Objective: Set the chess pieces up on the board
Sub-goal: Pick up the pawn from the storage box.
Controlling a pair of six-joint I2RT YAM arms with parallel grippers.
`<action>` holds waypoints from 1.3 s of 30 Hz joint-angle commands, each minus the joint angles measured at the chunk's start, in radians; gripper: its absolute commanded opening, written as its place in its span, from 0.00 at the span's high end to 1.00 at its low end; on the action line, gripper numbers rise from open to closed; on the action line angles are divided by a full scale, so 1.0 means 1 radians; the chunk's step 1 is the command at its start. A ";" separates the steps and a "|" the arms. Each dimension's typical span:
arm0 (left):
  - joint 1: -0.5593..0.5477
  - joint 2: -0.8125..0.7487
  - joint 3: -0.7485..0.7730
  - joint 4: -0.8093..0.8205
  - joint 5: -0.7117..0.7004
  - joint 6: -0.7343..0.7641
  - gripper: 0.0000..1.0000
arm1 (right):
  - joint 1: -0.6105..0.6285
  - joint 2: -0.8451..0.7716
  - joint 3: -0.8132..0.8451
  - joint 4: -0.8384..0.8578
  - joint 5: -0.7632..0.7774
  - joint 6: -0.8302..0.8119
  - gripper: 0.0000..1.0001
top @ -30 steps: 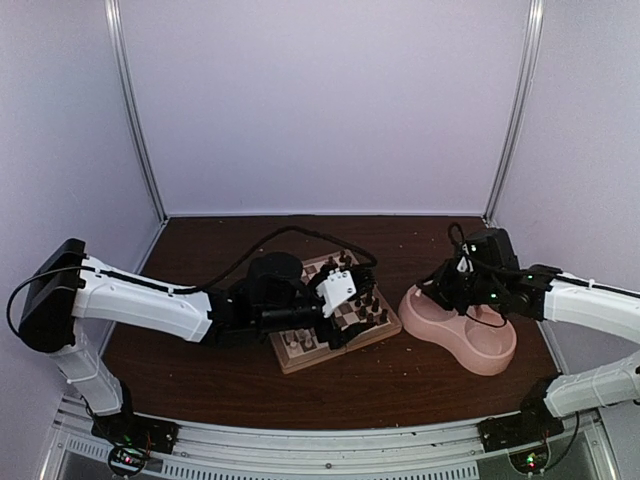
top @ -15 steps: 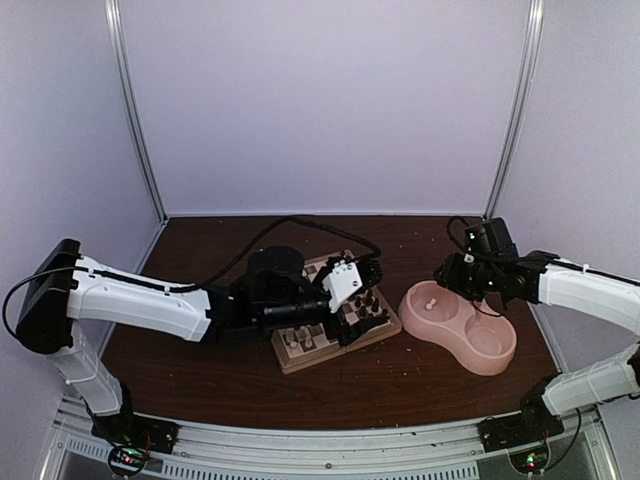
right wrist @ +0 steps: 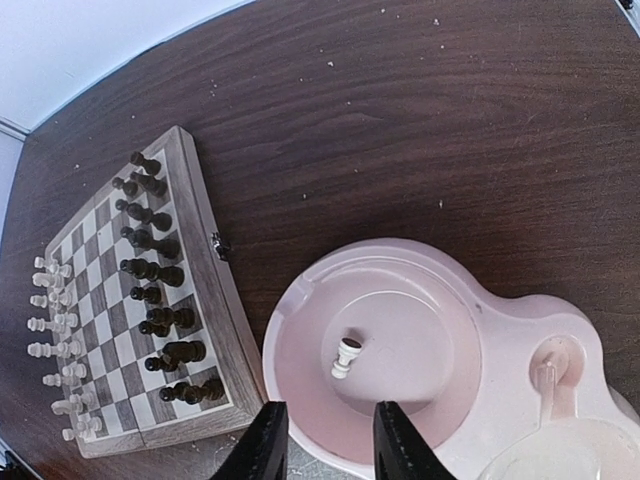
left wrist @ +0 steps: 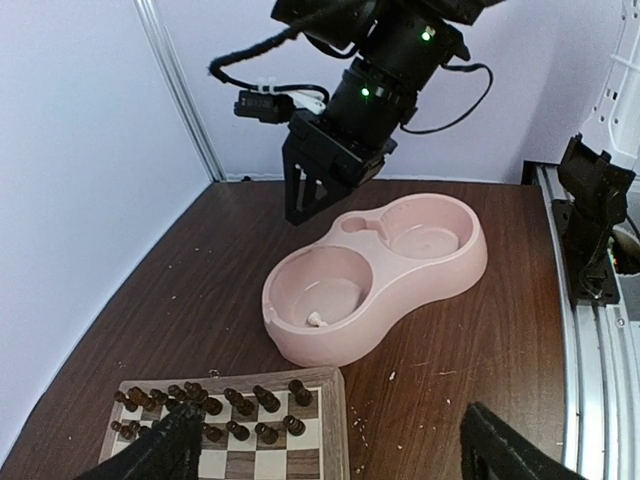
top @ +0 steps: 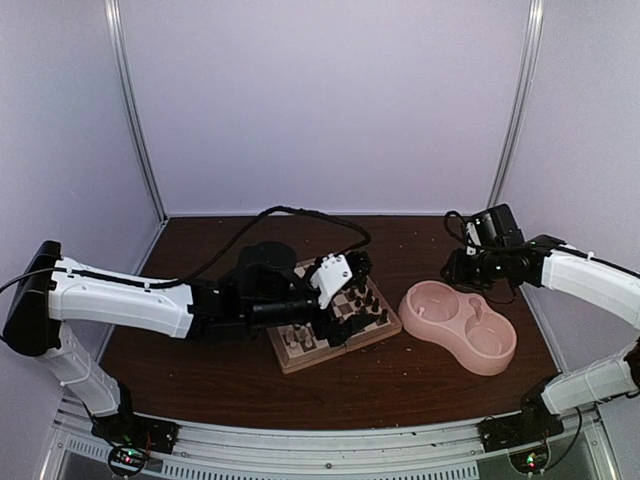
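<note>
While the right gripper (right wrist: 322,440) is hovering narrowly parted and empty above the bowl (right wrist: 500,320), one white piece (right wrist: 346,357) is lying inside it. The left gripper (left wrist: 330,455) is hanging wide open, empty, over the board (left wrist: 300,462).

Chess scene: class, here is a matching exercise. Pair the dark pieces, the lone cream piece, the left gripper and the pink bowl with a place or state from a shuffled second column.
Column 1
1. dark pieces
2. lone cream piece
3. left gripper
4. pink bowl

Column 2
A. inside a bowl compartment
B. open wide above the board
C. on the table beside the board
D. standing in two rows along one board edge

Pairs: 1-D, 2-A, 3-B, 4-C
</note>
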State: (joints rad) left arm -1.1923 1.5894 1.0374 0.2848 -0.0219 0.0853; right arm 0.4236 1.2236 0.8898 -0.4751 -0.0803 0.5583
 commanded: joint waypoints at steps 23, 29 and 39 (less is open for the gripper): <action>-0.004 -0.179 -0.024 -0.222 -0.092 -0.165 0.10 | -0.040 0.480 0.131 -0.022 -0.246 -0.179 0.65; -0.003 -0.154 0.035 -0.263 -0.112 -0.156 0.10 | -0.040 0.577 0.213 -0.105 -0.109 -0.255 0.64; -0.004 -0.081 0.140 -0.280 -0.138 -0.138 0.10 | -0.040 0.393 0.178 -0.036 0.177 -0.271 0.70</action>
State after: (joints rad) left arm -1.1923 1.4689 1.1156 -0.0040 -0.1371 -0.0654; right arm 0.3878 1.7603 1.1072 -0.5644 -0.0387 0.3065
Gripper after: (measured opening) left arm 0.898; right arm 0.304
